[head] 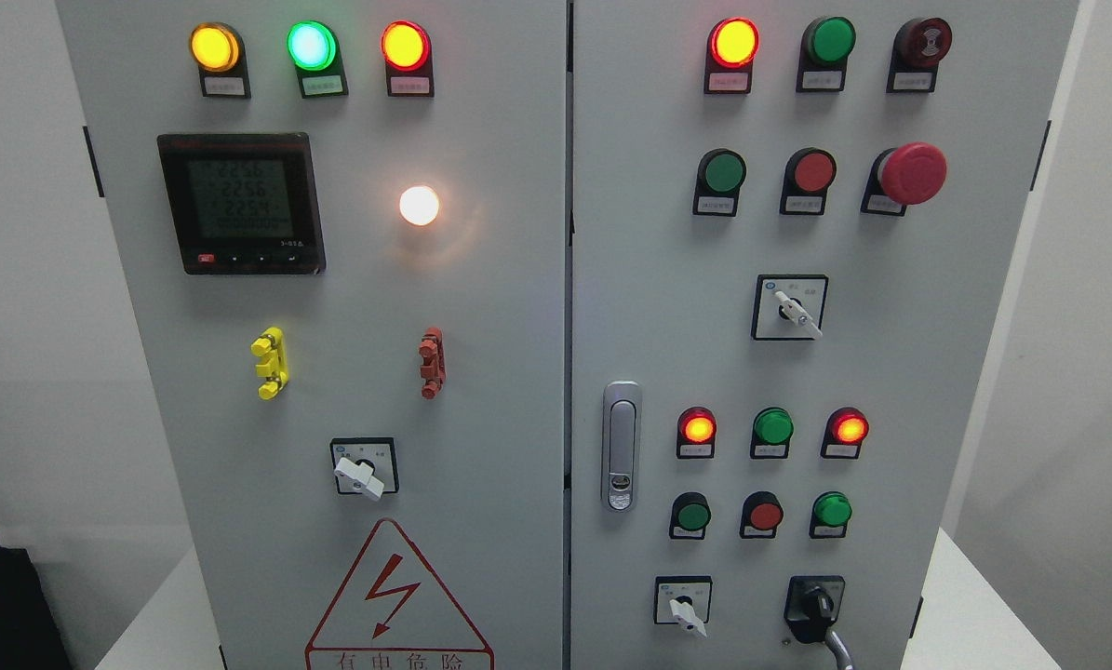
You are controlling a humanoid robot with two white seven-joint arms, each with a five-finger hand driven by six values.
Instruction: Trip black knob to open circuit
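Black, the knob [814,607] sits at the lower right corner of the grey cabinet [481,391], just right of a white-handled switch [684,609]; nothing touches it, and several red lamps [734,42] glow. Neither robot hand is in view, so their fingers cannot be judged; by my reading the whole task remains: reach, grasp, turn.

Matt grey painted metal cabinet [481,391]; glossy black plastic knob [814,607]; shiny chrome latch [622,445].

Black knob [814,607] low on right cabinet door, near bottom edge, handle pointing roughly upright.
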